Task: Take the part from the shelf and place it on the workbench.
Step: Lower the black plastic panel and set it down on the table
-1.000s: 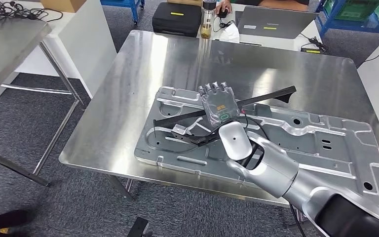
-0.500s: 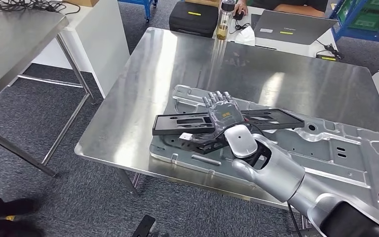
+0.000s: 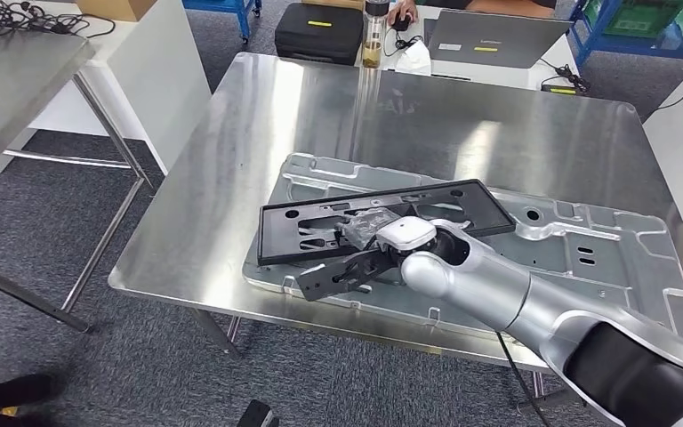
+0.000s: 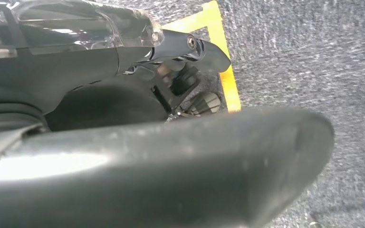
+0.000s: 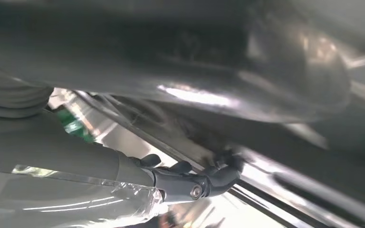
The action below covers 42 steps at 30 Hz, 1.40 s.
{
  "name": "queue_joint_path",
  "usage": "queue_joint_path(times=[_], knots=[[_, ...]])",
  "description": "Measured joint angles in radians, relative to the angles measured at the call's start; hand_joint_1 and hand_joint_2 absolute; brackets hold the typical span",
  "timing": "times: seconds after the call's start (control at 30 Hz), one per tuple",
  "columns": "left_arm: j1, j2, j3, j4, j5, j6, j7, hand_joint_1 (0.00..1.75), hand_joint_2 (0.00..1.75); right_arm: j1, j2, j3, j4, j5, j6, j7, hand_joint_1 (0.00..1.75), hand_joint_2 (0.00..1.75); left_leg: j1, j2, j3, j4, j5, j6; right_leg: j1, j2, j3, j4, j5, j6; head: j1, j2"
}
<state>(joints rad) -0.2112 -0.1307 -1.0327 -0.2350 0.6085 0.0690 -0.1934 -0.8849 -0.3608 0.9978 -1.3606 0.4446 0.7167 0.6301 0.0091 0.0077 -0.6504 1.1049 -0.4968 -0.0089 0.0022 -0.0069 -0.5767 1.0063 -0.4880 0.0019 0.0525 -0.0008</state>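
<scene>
We start with the desk (image 3: 231,160), a bare steel top whose polished face we judge to be slippery for any part set down flat. On its near half lies the stamped metal panel (image 3: 605,267), a wide silver pressing with ribs, holes and raised edges; we judge it heavy, stiff and unlikely to shift under light contact.

The black frame (image 3: 462,206), the task's thing, is held tilted above the panel, its long bar running from left of the wrist to the right. We judge it a light, rigid, openwork moulding or pressing: thin rails, several cut-outs, little give. The best hold appears to be a solid rail near the middle, where the load balances; the thin ends would lever and twist.

The right hand (image 3: 366,228) sits at that middle section, partly hidden by its own wrist. Its fingers appear closed on the frame's central web, so we treat the frame as held, not released.

The left hand (image 4: 161,171) hangs over grey carpet; we cannot tell how its fingers lie.

Containers: 1 clear bottle (image 3: 374,40) stands beyond the far edge, holding a yellowish layer at its base. A closed black case (image 3: 318,31) sits beside it; contents unknown.
</scene>
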Motion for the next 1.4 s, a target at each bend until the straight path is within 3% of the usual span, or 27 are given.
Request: queue_joint_path(times=[0.07,0.13,0.2,0.3,0.37,0.4,0.43,0.5,0.57,0.67,0.7,0.77,0.83,0.87,0.93,0.97,1.03,1.07,1.17,1.23,1.33,1.37,1.4], knots=[[0.002,0.003,0.0,0.0,0.0,0.0,0.022,0.0,0.0,-0.016,-0.008,0.026,-0.009,-0.099,-0.006,0.011,0.0,0.0,-0.002,0.002,0.023,-0.047,0.004,0.01,0.003,0.0,-0.005,0.007,-0.004,0.009,0.001,0.0],[0.007,0.004,0.0,0.001,0.0,-0.001,0.029,0.0,0.0,-0.021,-0.023,0.055,-0.018,-0.205,-0.017,0.026,0.0,0.0,-0.001,-0.003,0.023,-0.051,0.007,0.021,0.003,-0.002,-0.006,0.007,-0.005,0.016,0.005,0.0],[0.009,0.004,0.0,0.001,-0.001,-0.003,0.03,0.0,0.0,-0.018,-0.045,0.088,-0.029,-0.281,-0.015,0.04,0.0,0.0,0.002,-0.008,0.023,-0.053,0.01,0.031,0.001,-0.001,-0.015,0.03,-0.027,0.027,0.009,0.0],[0.011,0.005,0.0,0.001,-0.002,-0.006,0.03,0.0,0.0,-0.005,-0.083,0.142,-0.053,-0.317,0.002,0.047,0.0,0.0,0.004,-0.017,0.023,-0.054,0.012,0.039,-0.004,0.002,-0.086,0.194,-0.114,0.042,0.023,0.0],[0.015,0.008,0.0,0.001,-0.002,-0.006,0.031,0.0,0.0,-0.004,-0.106,0.176,-0.076,-0.346,0.003,0.048,0.0,0.0,0.003,-0.023,0.025,-0.054,0.012,0.04,-0.005,0.002,-0.125,0.277,-0.135,0.043,0.033,0.0],[0.017,0.01,0.0,0.001,-0.002,-0.006,0.03,0.0,0.0,-0.006,-0.115,0.189,-0.09,-0.37,-0.005,0.048,0.0,0.0,0.003,-0.025,0.027,-0.054,0.012,0.04,-0.005,0.002,-0.12,0.267,-0.118,0.04,0.037,0.0],[0.017,0.011,0.0,0.001,-0.002,-0.006,0.029,0.0,0.0,-0.01,-0.124,0.199,-0.105,-0.399,-0.023,0.046,0.0,0.0,0.002,-0.027,0.029,-0.054,0.012,0.04,-0.004,0.002,-0.097,0.22,-0.087,0.035,0.041,0.0],[0.017,0.01,0.0,0.001,0.001,-0.006,0.019,0.0,0.0,-0.015,-0.137,0.212,-0.136,-0.463,-0.117,0.011,0.0,0.0,0.001,-0.03,0.032,-0.055,0.012,0.039,0.001,0.001,-0.028,0.083,-0.028,0.02,0.048,0.0],[0.018,0.009,0.001,0.001,0.014,-0.003,-0.005,0.0,0.0,0.004,-0.143,0.205,-0.175,-0.52,-0.339,-0.115,0.0,0.0,0.001,-0.03,0.03,-0.055,0.014,0.032,0.008,0.0,0.007,0.007,-0.008,0.008,0.051,0.0],[0.025,0.009,0.005,0.001,0.04,0.004,-0.037,0.0,0.0,0.08,-0.135,0.123,-0.25,-0.577,-0.781,-0.343,0.0,0.0,0.001,-0.025,0.026,-0.056,0.015,0.018,0.01,-0.001,0.008,-0.008,0.001,0.001,0.05,0.0],[0.027,0.01,0.007,0.001,0.045,0.007,-0.04,0.0,0.0,0.108,-0.127,0.086,-0.276,-0.584,-0.888,-0.391,0.0,0.0,0.0,-0.02,0.021,-0.045,0.004,0.013,0.008,-0.003,0.011,-0.016,0.007,-0.002,0.045,0.0],[0.03,0.012,0.009,0.001,0.049,0.013,-0.041,0.0,0.0,0.183,-0.106,0.01,-0.323,-0.559,-1.023,-0.465,0.0,0.0,-0.001,-0.011,-0.012,0.032,-0.051,0.006,0.003,-0.009,0.016,-0.03,0.016,-0.007,0.03,0.0],[0.034,0.014,0.01,0.001,0.05,0.018,-0.039,0.0,0.0,0.272,-0.082,-0.05,-0.359,-0.5,-1.079,-0.51,0.0,0.0,0.0,-0.008,-0.061,0.147,-0.111,-0.001,0.003,-0.013,0.013,-0.03,0.017,-0.012,0.019,0.0],[0.035,0.015,0.01,0.001,0.05,0.018,-0.039,0.0,0.0,0.303,-0.07,-0.07,-0.371,-0.476,-1.092,-0.52,0.0,0.0,0.0,-0.008,-0.074,0.181,-0.121,-0.003,0.002,-0.013,0.01,-0.027,0.016,-0.012,0.015,0.0],[0.037,0.018,0.01,0.001,0.05,0.019,-0.038,0.0,0.0,0.345,-0.052,-0.103,-0.387,-0.451,-1.106,-0.531,0.0,0.0,0.001,-0.007,-0.049,0.146,-0.088,-0.006,0.0,-0.01,0.005,-0.018,0.014,-0.009,0.005,0.0],[0.037,0.019,0.01,0.001,0.05,0.019,-0.039,0.0,0.0,0.365,-0.044,-0.122,-0.396,-0.445,-1.115,-0.536,0.0,0.0,0.002,-0.006,-0.014,0.085,-0.057,-0.007,-0.001,-0.008,0.004,-0.013,0.011,-0.005,0.001,0.0],[0.036,0.02,0.01,0.001,0.05,0.021,-0.041,0.0,0.0,0.403,-0.028,-0.158,-0.41,-0.43,-1.139,-0.552,0.0,0.0,0.004,-0.008,0.042,-0.018,-0.025,-0.002,0.002,-0.006,-0.001,0.002,0.002,0.006,-0.002,0.0],[0.036,0.02,0.01,0.001,0.049,0.021,-0.041,0.0,0.0,0.42,-0.02,-0.174,-0.416,-0.421,-1.152,-0.56,0.0,0.44,0.004,-0.009,0.054,-0.042,-0.023,0.003,0.003,-0.005,-0.004,0.008,0.0,0.011,0.0,0.0],[0.035,0.019,0.01,0.0,0.048,0.019,-0.041,0.0,0.0,0.462,0.005,-0.212,-0.427,-0.402,-1.185,-0.579,0.0,1.75,0.002,-0.009,0.053,-0.046,-0.022,0.023,0.001,-0.003,-0.009,0.014,-0.004,0.02,0.007,0.0],[0.033,0.017,0.01,0.0,0.047,0.016,-0.041,0.0,0.0,0.488,0.019,-0.236,-0.436,-0.41,-1.23,-0.626,0.0,1.75,0.005,-0.009,0.053,-0.048,-0.018,0.032,-0.002,-0.001,-0.025,0.057,-0.037,0.03,0.013,0.0],[0.035,0.015,0.01,0.0,0.044,0.014,-0.036,0.0,0.0,0.533,0.043,-0.287,-0.48,-0.509,-1.347,-0.784,0.0,1.75,0.004,-0.008,0.052,-0.049,-0.018,0.037,-0.003,0.0,-0.101,0.239,-0.134,0.041,0.031,0.0],[0.037,0.015,0.01,0.0,0.044,0.014,-0.034,0.0,0.0,0.549,0.051,-0.306,-0.502,-0.549,-1.375,-0.828,0.0,1.75,0.003,-0.008,0.052,-0.048,-0.018,0.037,-0.003,0.0,-0.121,0.283,-0.148,0.041,0.036,0.0],[0.038,0.015,0.01,0.0,0.044,0.013,-0.033,0.0,0.0,0.562,0.057,-0.323,-0.526,-0.584,-1.391,-0.859,0.0,1.75,0.002,-0.007,0.052,-0.048,-0.018,0.038,-0.003,0.0,-0.126,0.295,-0.142,0.038,0.041,0.0]])
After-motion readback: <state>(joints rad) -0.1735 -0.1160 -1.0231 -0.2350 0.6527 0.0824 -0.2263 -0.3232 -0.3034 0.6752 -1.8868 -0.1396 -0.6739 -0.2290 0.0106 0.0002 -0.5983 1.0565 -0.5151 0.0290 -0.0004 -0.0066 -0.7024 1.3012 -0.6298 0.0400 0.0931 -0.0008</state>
